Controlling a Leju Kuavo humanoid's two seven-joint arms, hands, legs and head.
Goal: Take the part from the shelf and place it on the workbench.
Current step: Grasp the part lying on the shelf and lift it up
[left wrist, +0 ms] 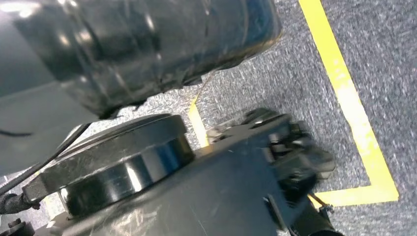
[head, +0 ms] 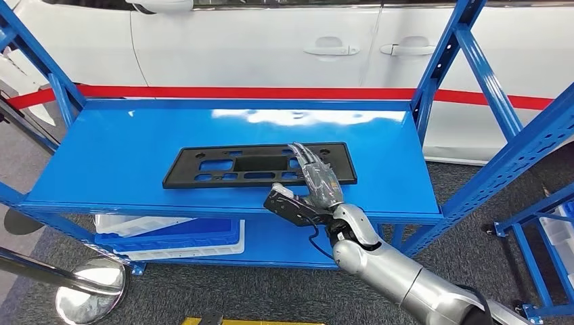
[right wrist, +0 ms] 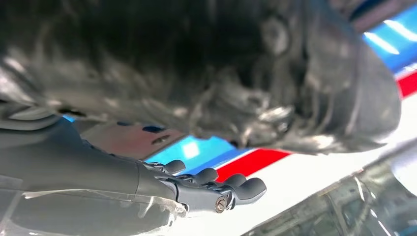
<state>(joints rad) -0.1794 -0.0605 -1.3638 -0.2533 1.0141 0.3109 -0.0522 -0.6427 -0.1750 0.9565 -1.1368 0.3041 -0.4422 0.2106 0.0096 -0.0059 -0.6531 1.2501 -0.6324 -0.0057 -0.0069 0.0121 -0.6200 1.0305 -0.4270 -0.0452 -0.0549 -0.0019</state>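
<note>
- The part, a flat black plastic plate (head: 260, 164) with cut-out slots and holes, lies flat on the blue shelf (head: 122, 156), about midway between its left and right edges and a little toward the front edge
- Its long axis runs left to right, parallel to the shelf's front edge, so it presents a long side to the robot
- The right hand (head: 313, 177) reaches in over the front edge, fingers stretched forward and together, lying over the plate's right-hand portion; from the head view I cannot tell whether the fingertips touch the plate or hover just above it
- That hand is unclenched and grasps nothing: the thumb sits off to the side near the front edge, and in the right wrist view the fingers (right wrist: 216, 183) are extended with only a slight curl, nothing between them
- The right arm is plainly the nearer one; the left wrist view looks down at grey carpet with yellow floor tape (left wrist: 351, 105), which suggests the left arm hangs at the robot's side, and I cannot tell whether that hand is spread or clenched
- The plate stretches mostly to the left of the right hand, so a grip at this spot would, I judge, be off-centre and the long left end may droop or swing when lifted
- A white car (head: 271, 40) stands behind the shelf, well apart from the plate
</note>
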